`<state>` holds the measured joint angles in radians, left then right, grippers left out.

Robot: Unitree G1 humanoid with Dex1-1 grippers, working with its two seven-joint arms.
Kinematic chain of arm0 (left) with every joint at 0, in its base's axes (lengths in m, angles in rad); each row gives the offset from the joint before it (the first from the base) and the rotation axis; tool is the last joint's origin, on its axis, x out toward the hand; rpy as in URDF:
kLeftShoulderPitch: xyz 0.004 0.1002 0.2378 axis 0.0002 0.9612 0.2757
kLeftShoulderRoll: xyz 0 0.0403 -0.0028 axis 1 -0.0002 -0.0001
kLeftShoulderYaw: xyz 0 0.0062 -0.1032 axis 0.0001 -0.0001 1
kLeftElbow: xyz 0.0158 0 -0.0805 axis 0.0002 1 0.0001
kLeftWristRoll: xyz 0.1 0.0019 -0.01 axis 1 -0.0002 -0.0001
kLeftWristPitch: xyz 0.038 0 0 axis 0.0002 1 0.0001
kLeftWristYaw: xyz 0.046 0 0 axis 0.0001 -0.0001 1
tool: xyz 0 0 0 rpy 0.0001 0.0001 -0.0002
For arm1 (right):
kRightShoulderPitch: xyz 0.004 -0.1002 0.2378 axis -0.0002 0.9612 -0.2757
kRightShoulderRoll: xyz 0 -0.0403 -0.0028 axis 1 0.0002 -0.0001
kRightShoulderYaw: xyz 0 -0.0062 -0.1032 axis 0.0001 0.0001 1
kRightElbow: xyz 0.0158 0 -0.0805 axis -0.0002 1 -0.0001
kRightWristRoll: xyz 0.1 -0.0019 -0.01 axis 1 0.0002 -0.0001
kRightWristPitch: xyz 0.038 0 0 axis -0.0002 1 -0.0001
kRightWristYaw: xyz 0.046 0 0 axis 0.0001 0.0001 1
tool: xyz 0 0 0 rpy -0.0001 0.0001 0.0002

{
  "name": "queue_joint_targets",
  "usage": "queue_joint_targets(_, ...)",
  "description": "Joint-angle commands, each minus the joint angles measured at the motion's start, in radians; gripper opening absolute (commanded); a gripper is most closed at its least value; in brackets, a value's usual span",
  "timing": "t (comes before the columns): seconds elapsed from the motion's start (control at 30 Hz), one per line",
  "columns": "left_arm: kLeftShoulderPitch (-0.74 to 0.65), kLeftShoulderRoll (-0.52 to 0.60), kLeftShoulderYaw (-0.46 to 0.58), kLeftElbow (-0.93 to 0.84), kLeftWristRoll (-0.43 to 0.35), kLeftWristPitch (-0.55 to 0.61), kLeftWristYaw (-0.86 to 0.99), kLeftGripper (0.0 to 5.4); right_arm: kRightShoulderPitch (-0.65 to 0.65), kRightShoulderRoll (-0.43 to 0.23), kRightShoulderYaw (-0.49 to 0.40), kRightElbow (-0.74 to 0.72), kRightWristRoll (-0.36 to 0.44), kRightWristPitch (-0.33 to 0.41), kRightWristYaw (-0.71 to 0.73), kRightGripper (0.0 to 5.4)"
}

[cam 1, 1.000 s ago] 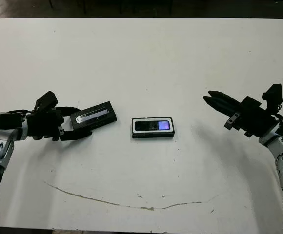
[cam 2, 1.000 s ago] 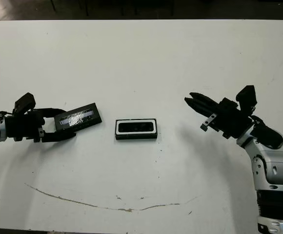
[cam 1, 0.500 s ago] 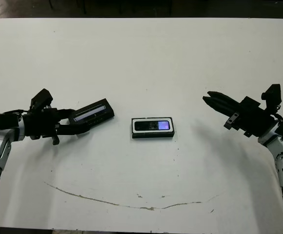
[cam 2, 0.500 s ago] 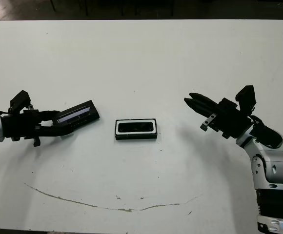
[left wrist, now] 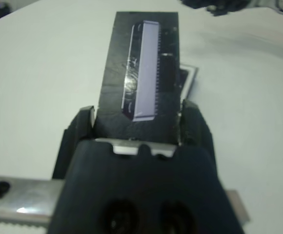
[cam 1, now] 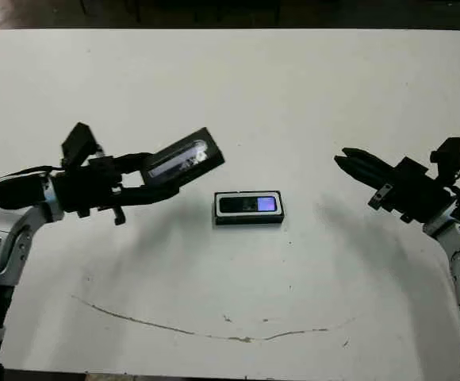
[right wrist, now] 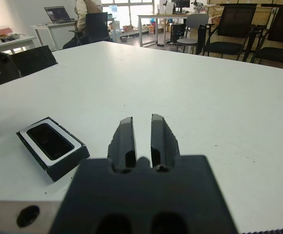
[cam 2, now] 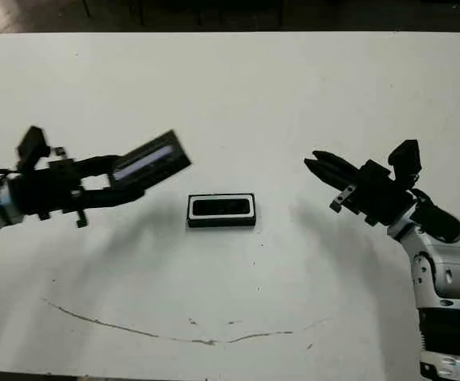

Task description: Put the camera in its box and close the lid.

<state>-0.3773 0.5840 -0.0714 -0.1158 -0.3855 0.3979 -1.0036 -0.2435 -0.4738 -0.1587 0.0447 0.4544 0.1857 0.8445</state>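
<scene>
The camera (cam 1: 247, 205), a slim black bar with a bluish screen, lies inside the box (cam 1: 248, 220) at the table's middle. The box also shows in the right wrist view (right wrist: 70, 158), with the camera (right wrist: 49, 141) in it. My left gripper (cam 1: 160, 172) is shut on the lid (cam 1: 181, 161), a flat black cover with a silvery strip, and holds it tilted above the table, just left of the box. The left wrist view shows the lid (left wrist: 144, 73) between the fingers (left wrist: 189, 117). My right gripper (cam 1: 347, 163) hovers right of the box, fingers together, holding nothing.
A long thin brownish mark (cam 1: 214, 332) runs across the table near its front edge. Beyond the table's far side, the right wrist view shows chairs (right wrist: 229, 34), desks and a seated person (right wrist: 85, 12).
My left gripper has raised the lid off the table and carried it up and right, nearer the box. The right arm has barely moved.
</scene>
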Motion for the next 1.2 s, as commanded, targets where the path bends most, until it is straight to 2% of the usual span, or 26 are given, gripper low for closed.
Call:
queue_joint_targets(0.03, -0.023, -0.029, -0.056, 0.045, 0.034, -0.023, -0.007, 1.51, 0.027, -0.014, -0.006, -0.008, 0.001, 0.010, 0.004, 0.00)
queue_joint_targets(0.33, -0.140, -0.054, -0.192, 0.231, 0.122, -0.048, -0.106, 1.51, 0.034, -0.023, -0.015, 0.007, -0.007, -0.005, 0.011, 0.00)
queue_joint_targets(0.53, -0.171, -0.102, -0.202, 0.293, 0.156, -0.081, -0.089, 1.51, 0.032, -0.024, -0.019, 0.033, 0.003, -0.027, 0.044, 0.00)
queue_joint_targets(0.7, -0.185, -0.119, -0.208, 0.318, 0.185, -0.109, -0.090, 1.51, 0.035, -0.024, -0.023, 0.037, 0.010, -0.010, 0.049, 0.00)
queue_joint_targets(0.93, -0.192, -0.139, -0.204, 0.339, 0.187, -0.108, -0.095, 1.51, 0.039, -0.027, -0.018, 0.033, 0.002, -0.018, 0.049, 0.00)
queue_joint_targets(1.2, -0.223, -0.150, -0.208, 0.431, 0.172, -0.110, -0.194, 1.51, 0.043, -0.028, -0.020, 0.026, 0.002, -0.019, 0.052, 0.00)
